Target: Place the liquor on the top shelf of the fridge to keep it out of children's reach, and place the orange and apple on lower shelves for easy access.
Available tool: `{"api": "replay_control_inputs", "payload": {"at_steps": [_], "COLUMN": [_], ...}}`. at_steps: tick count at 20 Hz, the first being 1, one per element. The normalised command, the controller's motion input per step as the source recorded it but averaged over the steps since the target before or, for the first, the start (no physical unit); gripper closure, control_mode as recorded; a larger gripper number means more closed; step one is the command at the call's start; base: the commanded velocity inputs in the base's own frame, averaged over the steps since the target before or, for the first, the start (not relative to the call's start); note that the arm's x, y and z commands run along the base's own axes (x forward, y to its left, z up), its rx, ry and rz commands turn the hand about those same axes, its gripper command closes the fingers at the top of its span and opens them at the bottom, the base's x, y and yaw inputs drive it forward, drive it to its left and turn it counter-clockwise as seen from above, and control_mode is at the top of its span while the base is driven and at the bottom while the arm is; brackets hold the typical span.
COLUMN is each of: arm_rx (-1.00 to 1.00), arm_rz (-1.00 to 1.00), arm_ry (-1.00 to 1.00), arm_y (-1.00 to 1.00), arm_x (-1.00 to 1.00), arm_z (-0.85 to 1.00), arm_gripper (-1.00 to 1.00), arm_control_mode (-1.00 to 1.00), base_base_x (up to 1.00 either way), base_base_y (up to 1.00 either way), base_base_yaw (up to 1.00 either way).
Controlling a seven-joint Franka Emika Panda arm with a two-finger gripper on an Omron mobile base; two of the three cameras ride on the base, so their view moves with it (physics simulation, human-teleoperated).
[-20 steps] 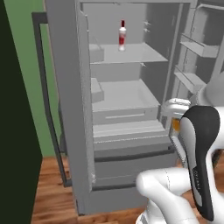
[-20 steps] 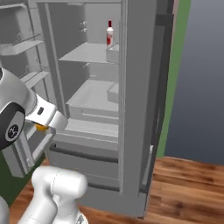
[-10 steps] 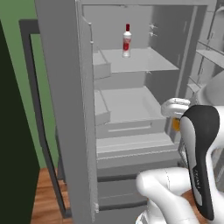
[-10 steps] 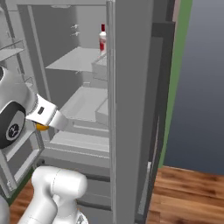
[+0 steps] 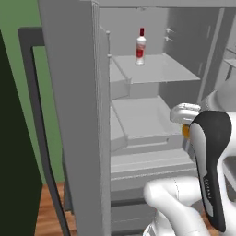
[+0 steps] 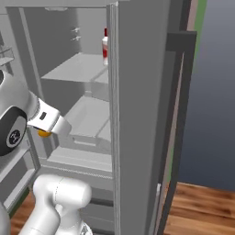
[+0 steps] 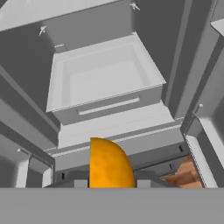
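Note:
The liquor (image 5: 140,46) is a slim bottle with a red cap, standing upright on the top shelf (image 5: 161,69) of the open fridge (image 5: 73,115); its edge peeks past the door in the right base view (image 6: 105,46). My gripper (image 5: 185,128) is shut on the orange (image 5: 185,132), held in front of the fridge at the height of the lower shelves (image 5: 143,115). In the hand view the orange (image 7: 109,164) sits between the fingers, below an open box-like drawer (image 7: 105,78). The apple is out of view.
The fridge's wide grey doors stand open on both sides (image 6: 137,114), with a dark bar handle (image 5: 39,138) on the left one. Door racks (image 6: 9,59) line the far door. Wooden floor (image 6: 202,206) lies below.
The whole picture has shifted: the base has driven closer to the fridge, whose cavity now looks larger. The gripper still holds the orange in the same place relative to the base.

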Motion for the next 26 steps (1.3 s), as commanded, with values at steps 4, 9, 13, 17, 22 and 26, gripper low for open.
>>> {"api": "replay_control_inputs", "payload": {"at_steps": [4,9,13,17,22,26], "arm_rx": [0.0,-0.02,-0.02,-0.01,0.0,0.0], "arm_rz": [0.0,0.0,0.0,0.0,0.0,0.0], "arm_ry": [0.0,0.04,0.06,0.02,0.0,0.0], "arm_y": [0.0,0.13,0.07,0.0,0.0,0.0], "arm_x": [0.0,0.27,0.5,0.49,0.45,0.42], "arm_z": [0.0,-0.12,-0.26,-0.32,-0.33,-0.4], "arm_gripper": [1.0,1.0,1.0,1.0,1.0,1.0], "arm_control_mode": [1.0,-1.0,-1.0,-1.0,-1.0,-1.0], "base_base_x": [0.38,0.15,0.0,0.0,0.0,0.0], "base_base_y": [0.28,0.11,0.0,0.0,0.0,0.0], "base_base_yaw": [0.0,0.0,0.0,0.0,0.0,0.0]}}
